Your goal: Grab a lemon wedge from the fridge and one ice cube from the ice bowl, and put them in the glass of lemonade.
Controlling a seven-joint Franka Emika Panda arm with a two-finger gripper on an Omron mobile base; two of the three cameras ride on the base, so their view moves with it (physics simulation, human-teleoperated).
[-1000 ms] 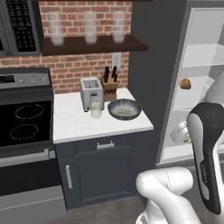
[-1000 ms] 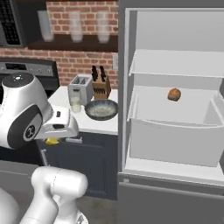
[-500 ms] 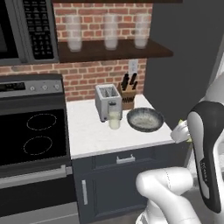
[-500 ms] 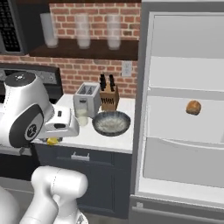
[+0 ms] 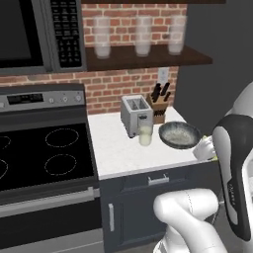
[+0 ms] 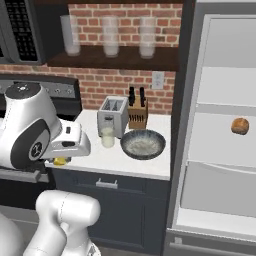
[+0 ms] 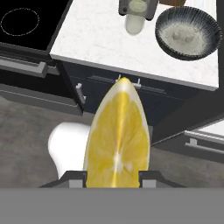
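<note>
My gripper (image 7: 114, 177) is shut on the lemon wedge (image 7: 118, 140), a bright yellow slice standing up between the two finger tips. It hangs in front of the dark cabinet, below the counter's edge and short of it. From the right base view the wedge (image 6: 60, 161) shows as a yellow spot under the white hand (image 6: 70, 145). On the counter the glass of lemonade (image 7: 134, 22) (image 5: 145, 134) (image 6: 107, 137) stands just before the toaster (image 5: 136, 114). The ice bowl (image 7: 188, 33) (image 5: 180, 135) (image 6: 143, 144) sits to its right. The fridge (image 6: 220, 150) stands open at the right.
A knife block (image 6: 136, 112) stands behind the bowl. An orange-brown lump (image 6: 240, 125) lies on a fridge shelf. The black stove (image 5: 44, 153) is left of the white counter (image 5: 116, 148), with a microwave (image 5: 29, 34) above. Frosted glasses (image 5: 143, 37) line the wall shelf.
The whole picture has shifted: the base has driven away from the fridge and toward the counter. The lemon wedge stays in my gripper throughout.
</note>
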